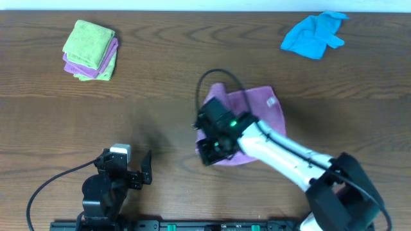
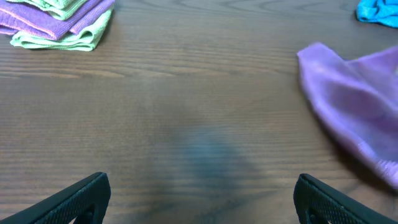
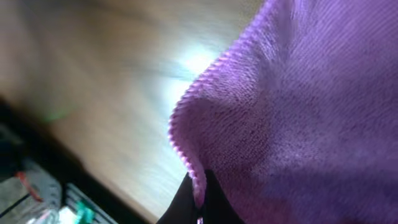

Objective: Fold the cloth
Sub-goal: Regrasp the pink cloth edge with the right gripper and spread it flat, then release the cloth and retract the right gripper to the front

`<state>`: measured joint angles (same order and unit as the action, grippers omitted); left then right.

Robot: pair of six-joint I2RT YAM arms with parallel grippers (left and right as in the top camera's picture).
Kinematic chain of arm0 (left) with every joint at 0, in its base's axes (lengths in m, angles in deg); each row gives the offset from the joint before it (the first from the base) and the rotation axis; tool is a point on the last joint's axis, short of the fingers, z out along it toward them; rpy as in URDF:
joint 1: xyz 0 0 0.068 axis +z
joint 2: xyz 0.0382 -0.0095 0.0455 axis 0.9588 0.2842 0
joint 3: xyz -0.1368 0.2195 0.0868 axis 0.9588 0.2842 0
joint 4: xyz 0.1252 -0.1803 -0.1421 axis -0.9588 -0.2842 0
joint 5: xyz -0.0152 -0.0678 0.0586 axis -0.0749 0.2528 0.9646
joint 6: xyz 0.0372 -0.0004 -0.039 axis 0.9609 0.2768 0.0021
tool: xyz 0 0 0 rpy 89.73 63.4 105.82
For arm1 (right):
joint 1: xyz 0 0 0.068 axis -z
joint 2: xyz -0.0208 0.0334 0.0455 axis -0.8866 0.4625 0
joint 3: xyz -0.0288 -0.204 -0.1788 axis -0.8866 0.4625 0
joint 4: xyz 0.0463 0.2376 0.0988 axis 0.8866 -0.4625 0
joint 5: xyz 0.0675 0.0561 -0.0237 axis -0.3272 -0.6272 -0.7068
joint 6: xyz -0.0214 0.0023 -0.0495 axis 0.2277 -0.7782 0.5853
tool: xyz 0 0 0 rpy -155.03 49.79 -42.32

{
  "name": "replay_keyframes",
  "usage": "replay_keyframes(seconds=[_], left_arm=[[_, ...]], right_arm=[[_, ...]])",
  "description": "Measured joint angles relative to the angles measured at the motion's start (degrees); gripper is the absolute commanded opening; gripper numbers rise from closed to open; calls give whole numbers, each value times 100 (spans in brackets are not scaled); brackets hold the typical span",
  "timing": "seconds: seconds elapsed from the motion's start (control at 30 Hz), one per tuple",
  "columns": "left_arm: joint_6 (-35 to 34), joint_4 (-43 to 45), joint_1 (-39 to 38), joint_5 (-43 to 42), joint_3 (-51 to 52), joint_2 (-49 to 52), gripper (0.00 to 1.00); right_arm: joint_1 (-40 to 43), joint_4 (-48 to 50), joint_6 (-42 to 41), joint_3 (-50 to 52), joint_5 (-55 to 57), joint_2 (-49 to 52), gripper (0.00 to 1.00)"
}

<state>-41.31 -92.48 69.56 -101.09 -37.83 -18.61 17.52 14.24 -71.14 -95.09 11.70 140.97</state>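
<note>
The purple cloth [image 1: 262,108] lies just right of the desk's middle, with its near-left hem clamped in the right pincer [image 3: 199,202] and raised. The left pincer [image 2: 199,196] sits near-left, fingers apart, holding nothing. The cloth looks light and limp. I'd grip it at a corner or hem, as it will sag.

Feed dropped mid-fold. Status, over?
Left gripper open, idle over table. Right gripper shut on purple cloth edge. Folded stack and blue cloth far off, nothing in the way.
</note>
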Motion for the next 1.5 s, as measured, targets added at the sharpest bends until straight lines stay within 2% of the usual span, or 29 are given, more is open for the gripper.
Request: replay_keyframes(seconds=[0.07,0.1,0.13,0.17,0.23,0.33,0.43,0.53,0.57,0.6,0.63,0.83,1.0,1.13,1.23,1.37,1.5], left_arm=[[0,2,0,0,0,0,95],[0,2,0,0,0,0,95],[0,2,0,2,0,0,96],[0,2,0,2,0,0,95],[0,2,0,2,0,0,95],[0,2,0,2,0,0,95],[0,2,0,2,0,0,95],[0,2,0,2,0,0,95],[0,2,0,2,0,0,95],[0,2,0,2,0,0,96],[0,2,0,2,0,0,96],[0,0,0,2,0,0,95],[0,11,0,4,0,0,95],[-46,116,0,-28,7,2,95],[-358,155,0,-533,7,0,95],[-1335,232,0,-1777,7,0,95],[-1884,422,0,-2310,24,0,95]], right_arm=[[-315,258,-74,0,-35,2,5],[-422,310,-103,0,-35,0,20],[-463,334,-133,0,-48,0,43],[-446,352,-160,0,-44,0,51],[-328,350,-166,0,-48,0,62],[31,348,-162,0,-35,0,63],[444,341,-98,0,4,0,62],[831,219,17,0,181,0,54],[953,173,52,0,280,0,43],[1058,142,125,0,369,0,28],[1169,103,195,0,433,0,2],[1523,-348,433,0,780,-498,1],[1523,-997,529,-4,1272,-2083,2],[1449,-1827,568,-22,1661,-3718,2],[1270,-2393,570,7,1788,-4669,1],[1137,-2726,413,479,1851,-5604,2],[1119,-2889,170,1134,1696,-6179,2]])
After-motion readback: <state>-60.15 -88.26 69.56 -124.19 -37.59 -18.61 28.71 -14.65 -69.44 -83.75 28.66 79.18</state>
